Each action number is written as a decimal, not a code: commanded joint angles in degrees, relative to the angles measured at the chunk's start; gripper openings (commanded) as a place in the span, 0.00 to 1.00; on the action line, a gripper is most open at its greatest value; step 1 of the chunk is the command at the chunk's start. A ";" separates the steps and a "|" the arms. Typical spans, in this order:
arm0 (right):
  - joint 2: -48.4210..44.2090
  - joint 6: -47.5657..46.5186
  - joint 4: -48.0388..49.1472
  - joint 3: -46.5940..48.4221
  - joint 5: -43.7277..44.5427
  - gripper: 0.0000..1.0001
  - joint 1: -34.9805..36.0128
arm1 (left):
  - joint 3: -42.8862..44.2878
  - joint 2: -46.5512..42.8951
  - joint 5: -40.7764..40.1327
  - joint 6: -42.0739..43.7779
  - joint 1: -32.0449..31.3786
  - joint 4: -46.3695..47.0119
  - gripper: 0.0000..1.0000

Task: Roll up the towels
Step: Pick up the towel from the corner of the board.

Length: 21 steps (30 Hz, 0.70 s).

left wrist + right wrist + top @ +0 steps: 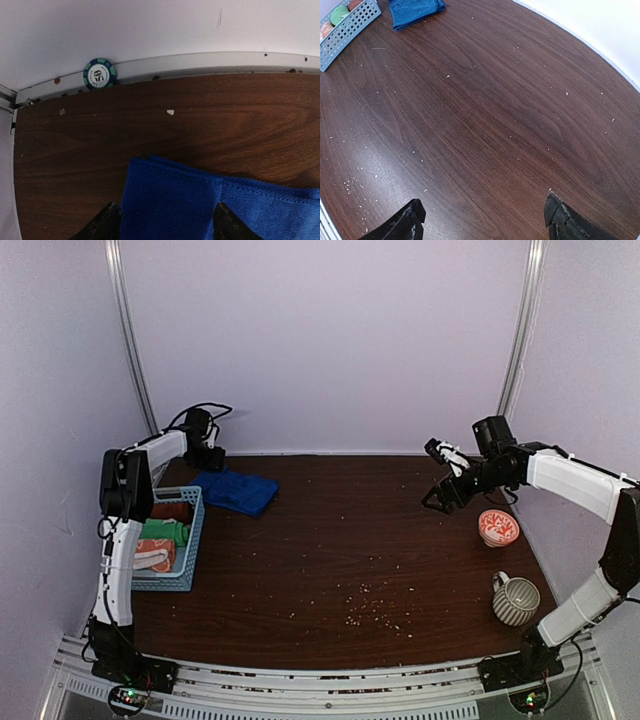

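Royal-blue cloth towel (260, 210), lower frame: likely limp, so pinch its edge.
Your left gripper (167, 222) straddles it, jaws apart; right gripper (482, 220) likewise wide.

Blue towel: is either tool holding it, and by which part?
Not held. The left tool straddles the blue towel at one end, jaws apart; the right tool is open over the table.

Basket (166, 583), bowl (498, 528), mug (516, 601), poker chip (100, 74)

Left arm (118, 560) and right arm (575, 480): white shells, black joints; black cables (210, 406) loop off the left wrist; right gripper (482, 220) has black, scuffed fingers (560, 217).
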 commanded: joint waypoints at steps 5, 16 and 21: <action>0.93 -1.09 -1.50 0.85 -2.98 0.79 -0.16 | 1.15 3.25 0.12 -1.09 0.06 -2.06 0.50; 1.30 0.82 -2.87 9.06 -0.28 0.57 -0.11 | -3.95 -17.06 25.24 -5.25 -7.54 10.03 0.00; 1.19 3.81 -2.47 14.80 3.19 0.58 -0.95 | -11.13 -29.46 31.82 -6.49 -16.96 14.81 0.00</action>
